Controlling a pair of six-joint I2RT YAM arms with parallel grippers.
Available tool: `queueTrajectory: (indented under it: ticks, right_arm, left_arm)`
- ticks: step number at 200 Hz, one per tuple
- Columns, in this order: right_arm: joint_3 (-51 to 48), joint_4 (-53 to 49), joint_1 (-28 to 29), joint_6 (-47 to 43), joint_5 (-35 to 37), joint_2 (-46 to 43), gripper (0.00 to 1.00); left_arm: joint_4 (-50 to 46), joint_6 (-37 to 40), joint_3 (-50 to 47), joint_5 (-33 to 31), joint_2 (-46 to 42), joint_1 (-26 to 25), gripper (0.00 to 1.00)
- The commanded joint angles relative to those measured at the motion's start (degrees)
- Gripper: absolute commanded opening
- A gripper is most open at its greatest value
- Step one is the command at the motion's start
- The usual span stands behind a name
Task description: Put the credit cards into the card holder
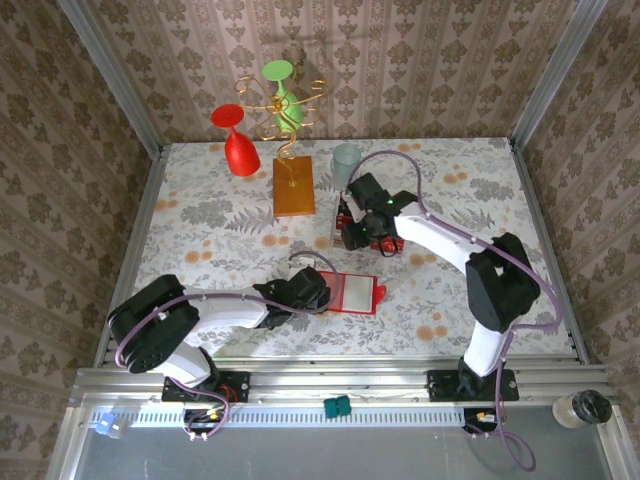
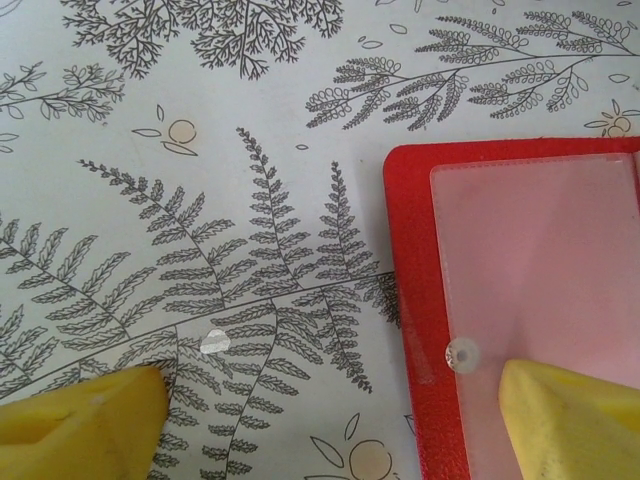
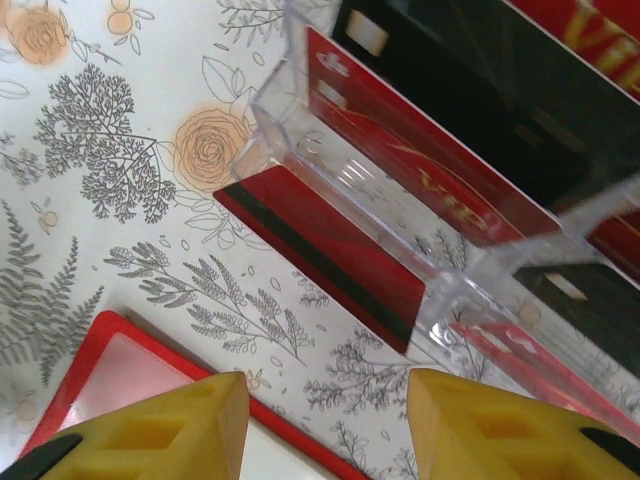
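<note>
Top view of a floral-patterned table. The card holder (image 1: pixel 352 293) lies open and flat near the table's middle, its clear pocket facing up. The left gripper (image 1: pixel 312 292) sits at its left edge. In the left wrist view, the yellow fingers (image 2: pixel 85 420) are spread wide: one is over the bare table, the other over the holder's clear pocket, and they pinch nothing.

Farther back, the right gripper (image 1: pixel 365 238) hangs by a clear plastic tray (image 3: pixel 300 150) holding red credit cards (image 3: pixel 430 175) on edge. A card (image 3: pixel 320 250) stands on edge, dark stripe showing, in the tray's front slot. The right claw's fingers are apart, with nothing between them.
</note>
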Motion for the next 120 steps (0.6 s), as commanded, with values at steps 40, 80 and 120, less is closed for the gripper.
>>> queueTrajectory:
  ticks: [40, 80, 120]
  right_arm:
    - [7.5, -5.9, 2.0, -4.9, 8.2, 7.3, 0.47]
    - [9.7, -6.8, 2.6, -5.5, 8.2, 10.1, 0.46]
    - [8.8, -5.8, 2.9, -5.5, 8.5, 10.2, 0.45]
  left_arm:
    - [-1.1, -1.6, -2.1, -1.3, -1.4, 0.3, 0.88]
    - [-0.8, -1.8, -2.1, -1.2, -1.2, 0.4, 0.88]
    - [-0.7, -1.8, -2.1, -1.1, -1.1, 0.4, 0.88]
